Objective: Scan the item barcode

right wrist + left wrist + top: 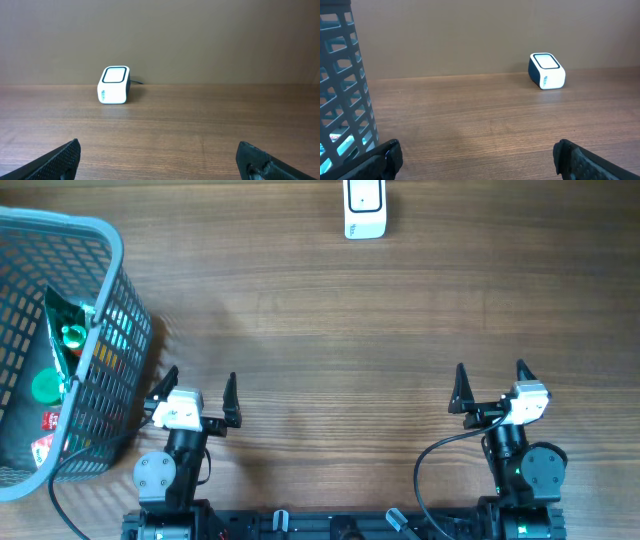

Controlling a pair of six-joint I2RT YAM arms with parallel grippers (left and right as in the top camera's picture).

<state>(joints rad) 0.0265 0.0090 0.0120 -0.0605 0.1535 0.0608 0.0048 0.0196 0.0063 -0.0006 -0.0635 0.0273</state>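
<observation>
A white barcode scanner [365, 210] stands at the far edge of the wooden table, also seen as scanner [547, 71] and scanner [114, 85] in the wrist views. Items lie inside the grey basket [110, 250] at the left: a green packet [68, 332] and other packaged goods. My left gripper [196, 388] sits near the front edge, just right of the basket, open and empty. My right gripper [491, 387] is at the front right, open, with only bare wood between its fingers.
The basket's slatted wall [342, 85] fills the left of the left wrist view, close to the left finger. A black cable [430, 470] loops by the right arm's base. Bare wood lies between the grippers and the scanner.
</observation>
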